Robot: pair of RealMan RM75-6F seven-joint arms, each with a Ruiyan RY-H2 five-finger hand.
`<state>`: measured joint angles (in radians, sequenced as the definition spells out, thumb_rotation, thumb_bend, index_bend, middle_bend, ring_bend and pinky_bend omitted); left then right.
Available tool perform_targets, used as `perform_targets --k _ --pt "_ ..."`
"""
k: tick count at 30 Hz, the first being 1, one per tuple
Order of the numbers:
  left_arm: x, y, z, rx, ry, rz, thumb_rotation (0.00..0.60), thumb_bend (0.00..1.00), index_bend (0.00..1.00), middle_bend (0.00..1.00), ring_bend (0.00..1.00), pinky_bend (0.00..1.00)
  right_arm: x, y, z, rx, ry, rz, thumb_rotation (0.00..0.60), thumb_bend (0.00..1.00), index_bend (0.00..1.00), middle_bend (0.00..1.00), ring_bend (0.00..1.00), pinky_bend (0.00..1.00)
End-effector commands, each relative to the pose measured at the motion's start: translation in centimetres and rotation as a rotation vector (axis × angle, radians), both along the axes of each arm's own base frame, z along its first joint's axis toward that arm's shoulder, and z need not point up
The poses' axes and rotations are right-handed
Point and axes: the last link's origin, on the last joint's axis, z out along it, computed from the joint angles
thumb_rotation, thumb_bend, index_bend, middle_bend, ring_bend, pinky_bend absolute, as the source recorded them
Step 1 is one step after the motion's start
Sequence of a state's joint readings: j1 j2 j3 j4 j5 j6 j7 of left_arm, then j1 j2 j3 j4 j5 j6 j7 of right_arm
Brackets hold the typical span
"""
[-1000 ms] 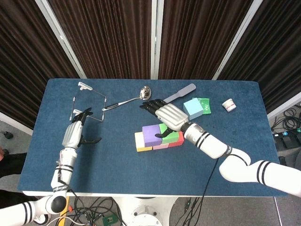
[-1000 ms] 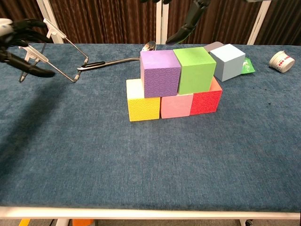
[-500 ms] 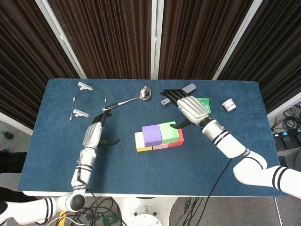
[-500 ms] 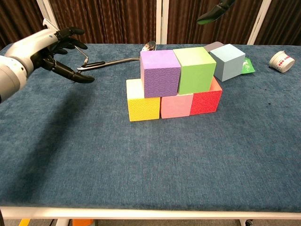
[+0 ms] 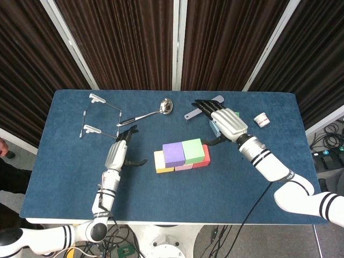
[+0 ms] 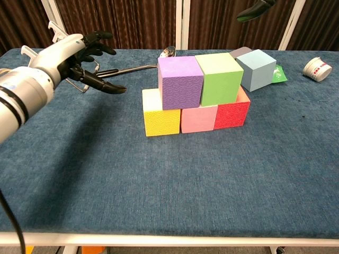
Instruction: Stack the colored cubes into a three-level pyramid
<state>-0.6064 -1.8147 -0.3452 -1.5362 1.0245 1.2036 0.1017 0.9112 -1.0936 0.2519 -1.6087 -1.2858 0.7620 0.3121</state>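
Matt textured cubes (foam-like); napped blue cloth; glossy metal ladle

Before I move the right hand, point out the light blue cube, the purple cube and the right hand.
light blue cube (image 6: 256, 69), chest view, on its front face.
purple cube (image 6: 181, 87), chest view, on its front face.
right hand (image 5: 229, 124), head view, on the white back of the hand.

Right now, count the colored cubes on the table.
6: yellow cube, pink cube and red cube form the bottom row; purple cube and green cube sit on them; light blue cube stands apart behind.
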Motion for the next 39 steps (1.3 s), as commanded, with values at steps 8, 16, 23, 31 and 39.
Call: perform_targets --k 8,16,23,31,39 --pt "2.0 -0.3 -1.2 -0.010 -0.020 -0.025 0.600 0.00 0.02 0.14 0.04 0.07 -0.9 0.3 0.6 0.002 -0.009 -0.015 0.600 0.08 0.00 0.00 0.00 0.00" --pt "3.0 -0.5 -2.0 -0.026 -0.016 -0.040 0.600 0.00 0.02 0.14 0.04 0.07 -1.6 0.7 1.0 0.004 -0.015 -0.022 0.600 0.08 0.00 0.00 0.00 0.00" --pt "3.5 -0.4 -2.2 -0.026 -0.017 -0.046 0.600 0.00 0.02 0.14 0.04 0.07 -2.1 0.7 1.0 0.007 -0.015 -0.028 0.600 0.08 0.00 0.00 0.00 0.00" --pt "3.8 -0.5 -2.8 -0.036 -0.022 -0.048 0.600 0.00 0.01 0.14 0.04 0.07 -2.4 0.7 1.1 0.011 -0.014 -0.034 0.600 0.08 0.00 0.00 0.00 0.00" --pt "4.2 -0.4 -3.0 -0.044 -0.029 -0.053 0.600 0.00 0.01 0.14 0.04 0.07 -2.6 0.5 1.0 0.014 -0.015 -0.040 0.600 0.08 0.00 0.00 0.00 0.00"
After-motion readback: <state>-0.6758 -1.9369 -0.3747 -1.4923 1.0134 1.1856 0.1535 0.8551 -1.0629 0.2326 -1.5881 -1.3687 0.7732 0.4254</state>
